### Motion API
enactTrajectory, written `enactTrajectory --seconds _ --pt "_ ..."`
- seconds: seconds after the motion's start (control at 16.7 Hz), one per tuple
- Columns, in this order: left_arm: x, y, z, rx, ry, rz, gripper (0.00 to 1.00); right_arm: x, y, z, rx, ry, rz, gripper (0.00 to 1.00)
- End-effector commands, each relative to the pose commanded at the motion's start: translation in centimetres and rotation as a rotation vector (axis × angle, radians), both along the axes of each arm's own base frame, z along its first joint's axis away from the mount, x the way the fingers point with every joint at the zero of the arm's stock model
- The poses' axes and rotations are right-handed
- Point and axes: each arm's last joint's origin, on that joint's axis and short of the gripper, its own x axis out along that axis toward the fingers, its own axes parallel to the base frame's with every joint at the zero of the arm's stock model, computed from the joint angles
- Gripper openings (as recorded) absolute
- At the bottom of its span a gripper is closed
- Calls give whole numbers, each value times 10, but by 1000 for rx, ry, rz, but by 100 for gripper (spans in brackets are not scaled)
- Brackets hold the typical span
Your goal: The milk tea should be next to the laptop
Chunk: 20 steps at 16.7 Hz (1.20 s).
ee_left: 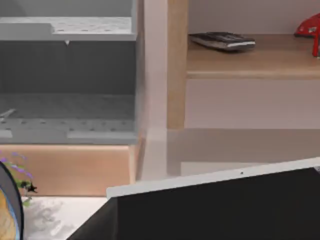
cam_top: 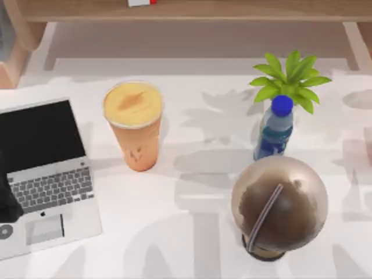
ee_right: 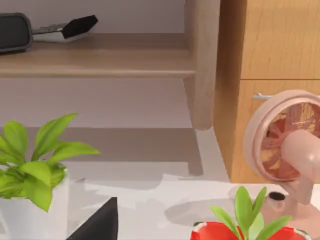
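The milk tea, a tall tapered cup of orange-tan drink with a flat yellow top, stands upright a short way right of the laptop, apart from it. The silver-grey laptop lies open at the table's left, its black screen close in the left wrist view. A dark part of my left arm hangs over the laptop's left edge, near the keyboard. Nothing holds the cup.
A big brown globe with a metal arm stands front right. Behind it are a blue bottle and a green potted plant. A wooden shelf runs along the back. The right wrist view shows a pink fan.
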Motion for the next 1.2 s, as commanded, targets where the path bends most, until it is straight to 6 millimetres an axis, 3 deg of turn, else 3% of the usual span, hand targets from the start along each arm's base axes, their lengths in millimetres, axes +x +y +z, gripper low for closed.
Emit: enactTrajectory --seconds 0.42,0.78,0.96,1.2 --pt "8 -9 16 -22 -34 -8 100 0 0 0 0 0 0 100" --pt "44 -47 32 -73 -31 -25 100 0 0 0 0 0 0 100" --pt "65 -82 20 -76 16 -29 100 0 0 0 0 0 0 100" --pt "76 -133 -17 -45 79 -28 100 0 0 0 0 0 0 100"
